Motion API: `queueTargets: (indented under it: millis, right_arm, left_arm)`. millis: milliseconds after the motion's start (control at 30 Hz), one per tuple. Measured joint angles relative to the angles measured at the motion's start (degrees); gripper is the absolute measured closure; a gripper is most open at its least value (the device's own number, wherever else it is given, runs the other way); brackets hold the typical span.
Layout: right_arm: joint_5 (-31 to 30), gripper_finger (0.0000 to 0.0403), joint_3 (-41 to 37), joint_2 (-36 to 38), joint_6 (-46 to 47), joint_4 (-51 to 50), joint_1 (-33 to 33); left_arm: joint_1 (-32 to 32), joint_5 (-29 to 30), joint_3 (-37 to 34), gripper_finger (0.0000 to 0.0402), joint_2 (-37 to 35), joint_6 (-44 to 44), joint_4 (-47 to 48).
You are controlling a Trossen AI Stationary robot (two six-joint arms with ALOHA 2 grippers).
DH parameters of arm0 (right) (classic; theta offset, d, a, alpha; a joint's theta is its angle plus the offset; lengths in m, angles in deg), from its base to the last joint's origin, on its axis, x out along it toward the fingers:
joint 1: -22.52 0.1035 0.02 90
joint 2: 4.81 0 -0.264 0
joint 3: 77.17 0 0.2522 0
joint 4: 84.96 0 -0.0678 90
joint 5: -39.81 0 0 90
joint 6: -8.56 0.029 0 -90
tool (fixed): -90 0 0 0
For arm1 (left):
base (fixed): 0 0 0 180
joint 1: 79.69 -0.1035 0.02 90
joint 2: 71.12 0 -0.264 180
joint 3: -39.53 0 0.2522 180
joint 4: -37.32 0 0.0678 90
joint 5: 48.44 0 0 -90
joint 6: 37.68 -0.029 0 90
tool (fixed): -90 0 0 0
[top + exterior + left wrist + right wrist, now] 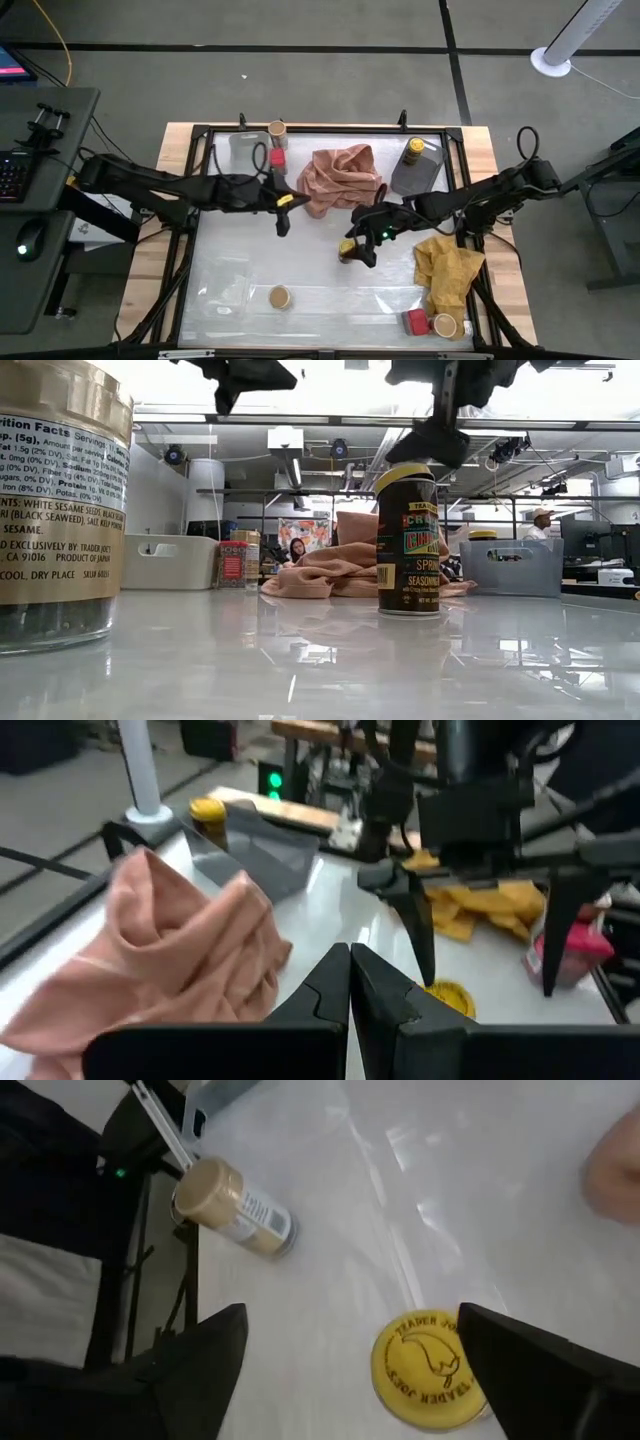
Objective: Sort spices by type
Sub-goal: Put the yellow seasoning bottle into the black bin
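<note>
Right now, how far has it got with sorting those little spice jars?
Early, by the look of it. One yellow-lidded jar already sits in the grey tray, and a tan-lidded jar and red box stand by the clear tray. In hand: the open right end effector hovers over the second yellow-lidded jar. The left end effector is moving, shut. Two tan jars and a red box remain scattered.

Left fingers (pixel 350 982) closed, right fingers (pixel 215 1342) spread.
</note>
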Motion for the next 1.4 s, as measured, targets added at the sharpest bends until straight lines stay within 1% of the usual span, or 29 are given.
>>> queueTargets:
  millis: [67,133,233,300,333,367,467,500,567,633,700,767,900,967,1067,1233,1400]
  right_arm:
    - [-0.77,0.0087,0.00,0.23,-0.02,-0.11,0.09]
    - [-1.08,0.0135,0.00,0.80,-1.08,-1.61,0.40]
    - [-3.59,0.0243,0.00,2.45,-1.40,-4.89,1.53]
    - [-5.16,0.0335,0.00,3.75,-1.61,-7.27,2.71]
    - [-5.84,0.0368,0.00,4.48,-2.14,-8.25,3.44]
    - [-7.20,0.0383,-0.02,5.19,-2.11,-9.07,4.42]
    - [-12.99,0.0383,-0.02,6.75,1.83,-11.53,7.66]
    - [-14.82,0.0389,-0.03,6.97,2.90,-12.25,8.84]
    - [-18.63,0.0399,-0.07,7.33,5.20,-12.70,11.28]
    - [-22.80,0.0397,-0.07,7.44,7.91,-12.63,13.66]
    - [-26.32,0.0400,-0.07,7.44,10.35,-12.54,15.66]
    - [-29.21,0.0401,-0.07,7.44,12.17,-12.02,17.11]
    - [-35.02,0.0402,-0.09,7.44,16.07,-11.41,19.60]
    - [-36.48,0.0402,-0.09,7.44,17.01,-11.44,20.46]
    - [-36.57,0.0402,-0.09,7.40,17.45,-11.41,21.27]
    - [-36.69,0.0402,-0.11,7.40,18.60,-11.70,21.46]
    - [-36.79,0.0402,-0.11,7.40,18.44,-11.92,21.46]
  left_arm:
    - [0.48,0.87,0.00,0.0401,-1.04,0.56,0.05]
    - [1.18,1.17,0.00,0.0401,-1.74,1.41,0.16]
    - [3.02,1.17,0.00,0.0401,-2.25,1.50,0.14]
    - [4.61,1.17,0.00,0.0402,-2.25,1.98,0.07]
    - [5.45,1.17,0.00,0.0401,-2.20,2.57,0.12]
    - [6.28,1.17,-0.07,0.0401,-2.09,3.11,0.03]
    - [8.61,1.98,-2.84,0.0402,-2.00,5.44,-4.54]
    - [9.39,2.44,-4.29,0.0402,-1.96,6.20,-7.14]
    - [10.77,3.51,-7.71,0.0402,-1.94,7.88,-13.85]
    - [11.86,4.97,-11.12,0.0402,-1.96,9.96,-20.87]
    - [12.31,6.45,-13.98,0.0402,-1.94,11.68,-25.96]
    - [12.19,7.11,-15.41,0.0402,-2.16,12.03,-29.89]
    - [11.01,7.10,-15.47,0.0401,-2.95,12.02,-33.00]
    - [9.91,7.00,-15.47,0.0402,-3.26,12.01,-33.55]
    - [8.08,6.29,-15.47,0.0401,-4.11,13.91,-33.71]
    - [5.74,0.91,-15.47,0.0402,-5.12,15.05,-33.57]
    - [5.73,0.62,-15.47,0.0401,-6.25,15.01,-33.58]
